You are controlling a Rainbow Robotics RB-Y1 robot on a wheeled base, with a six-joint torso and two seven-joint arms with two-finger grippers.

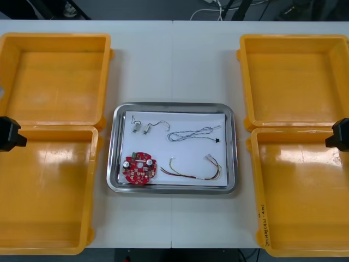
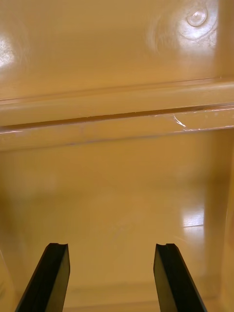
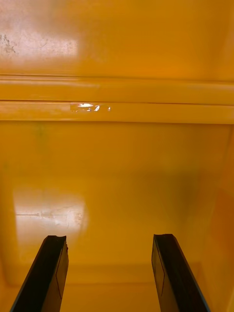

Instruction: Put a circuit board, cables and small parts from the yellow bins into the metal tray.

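Nearest the robot, the near left bin point(image 1: 49, 191) and the near right bin point(image 1: 305, 191) are set at the two sides of the table point(image 1: 172, 229). The left gripper point(image 1: 8, 134) is held at the outer far corner of the near left bin, where its rim meets that of the bin behind. In the left wrist view its fingers point(image 3: 48, 273) are spread wide with nothing between them, and glossy bin floor is seen beyond them. The right gripper point(image 1: 341, 135) is held likewise at the outer far corner of the near right bin. Its fingers point(image 2: 170, 273) are also parted and grip nothing.

Between the bins the metal tray point(image 1: 110, 158) is placed, white inside. In its near left part the circuit board point(image 1: 139, 168) is laid flat. The red and yellow cable point(image 1: 193, 168) is curled just beside it on the right. Farther back, the blue and white cable point(image 1: 193, 134) is stretched across the right half. Two small metal parts point(image 1: 140, 128) are set in the far left corner. A thin pale wire point(image 1: 161, 124) runs from them, though whether it is joined to one cannot be told.

Farthest off, the far left bin point(image 1: 54, 82) and the far right bin point(image 1: 294, 82) are set against the near ones.
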